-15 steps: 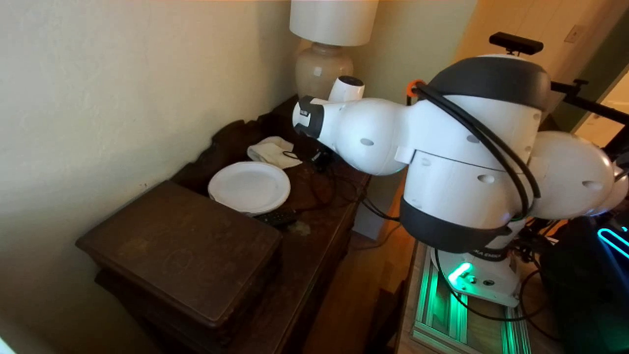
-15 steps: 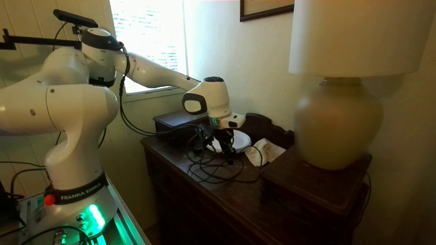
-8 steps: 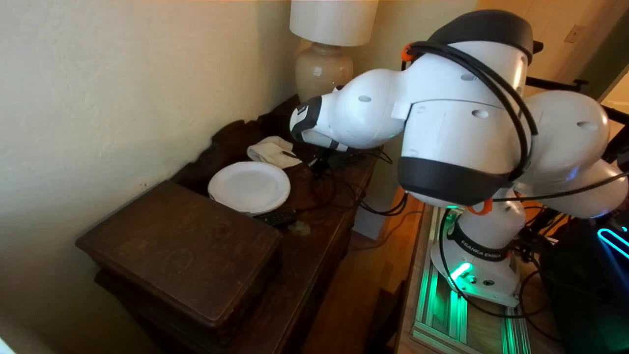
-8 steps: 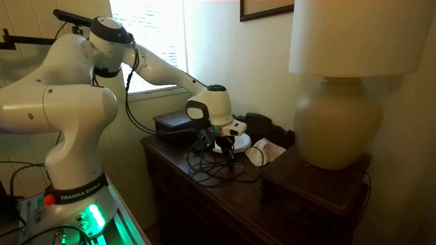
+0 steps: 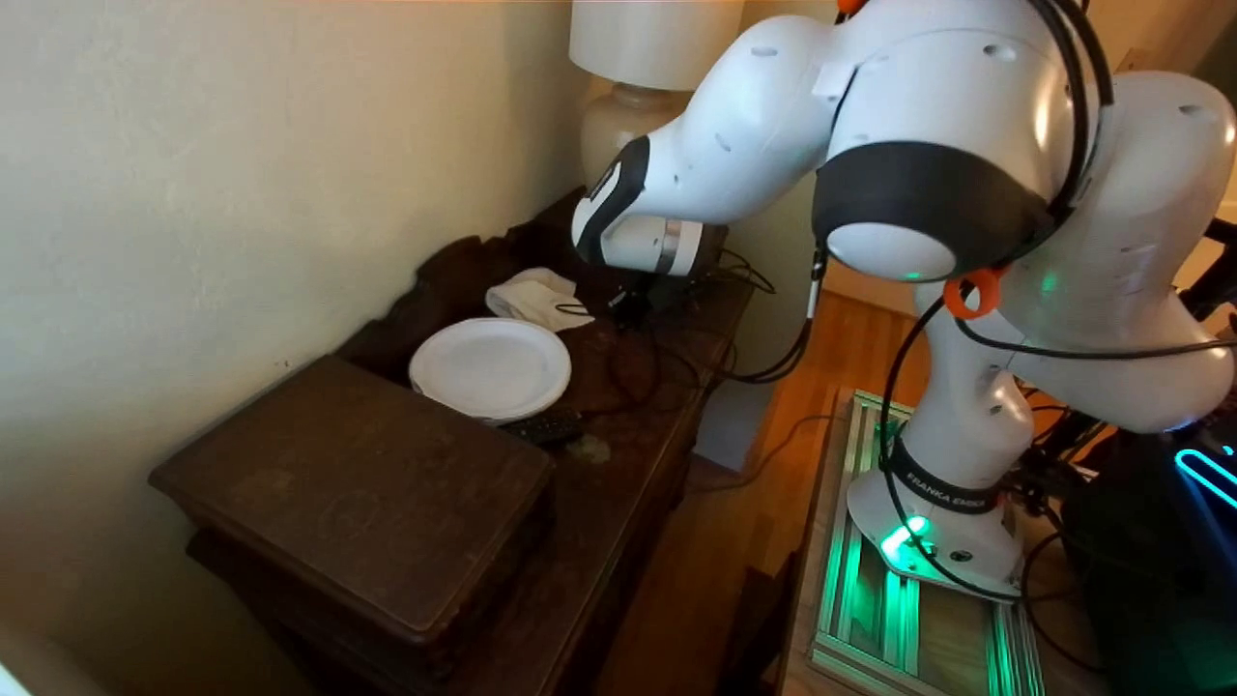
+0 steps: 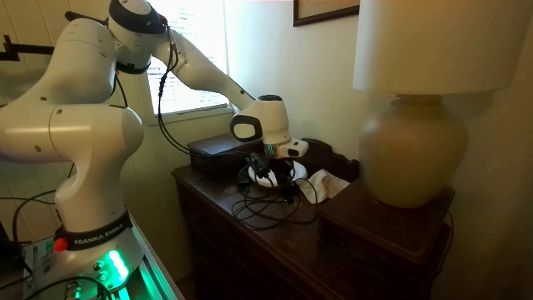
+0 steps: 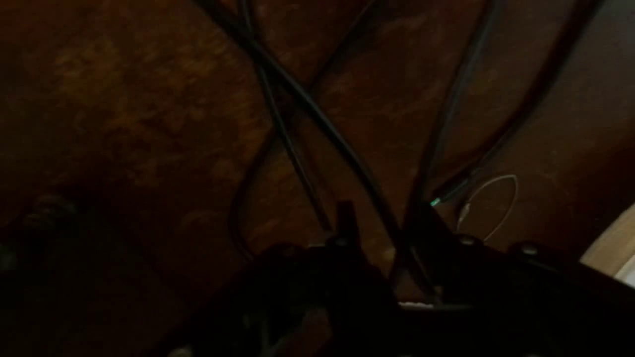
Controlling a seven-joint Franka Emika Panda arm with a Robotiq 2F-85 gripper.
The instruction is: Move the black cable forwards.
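The black cable [image 6: 315,193] lies in loose, tangled loops on the dark wooden dresser top, beneath and in front of my gripper [image 6: 288,200] in an exterior view. In the wrist view several dark strands of the cable [image 7: 322,120] cross each other, and one runs down between the fingers of my gripper [image 7: 388,208]. The two fingertips stand apart with a gap between them, so the jaws are open. The picture there is very dark, and I cannot tell whether a finger touches the cable. In the remaining exterior view my gripper [image 5: 628,307] is partly hidden by the wrist.
A white plate [image 5: 490,367] and a white cloth [image 5: 533,298] lie beside my gripper. A black remote [image 5: 546,426] sits by a raised wooden box [image 5: 358,493]. A large lamp [image 6: 412,154] stands on another raised box. The dresser [image 6: 287,246] has an open front edge.
The arm's elbow has risen. My gripper dipped, then rose slightly, and shifted to the right in an exterior view. The cable's loops on the dresser have barely changed.
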